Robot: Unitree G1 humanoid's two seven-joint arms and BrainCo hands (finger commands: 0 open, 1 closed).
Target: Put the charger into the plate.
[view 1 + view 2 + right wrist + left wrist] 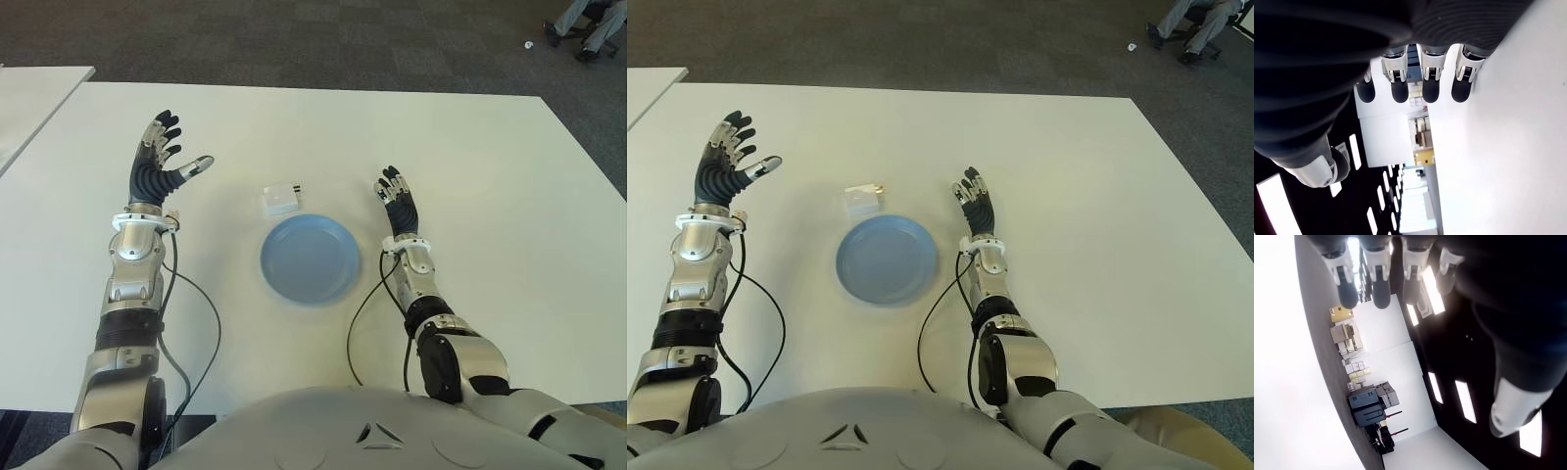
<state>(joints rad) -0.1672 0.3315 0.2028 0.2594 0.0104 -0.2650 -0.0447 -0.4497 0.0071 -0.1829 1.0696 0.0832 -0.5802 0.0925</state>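
Observation:
A small white charger [281, 200] lies on the white table [490, 176], just behind the round blue plate [309, 258], which holds nothing. My left hand [162, 157] is raised well to the left of the charger, fingers spread and thumb out toward it, holding nothing. My right hand [396, 197] shows just right of the plate, fingers straight and together, also holding nothing. Both wrist views show only extended fingers [1381, 269] and the room beyond.
A second white table's corner [39, 93] shows at the far left. Dark carpet [294, 39] lies beyond the table, with a seated person's legs [588, 24] at the far right. Black cables [201, 313] trail from both forearms across the near table.

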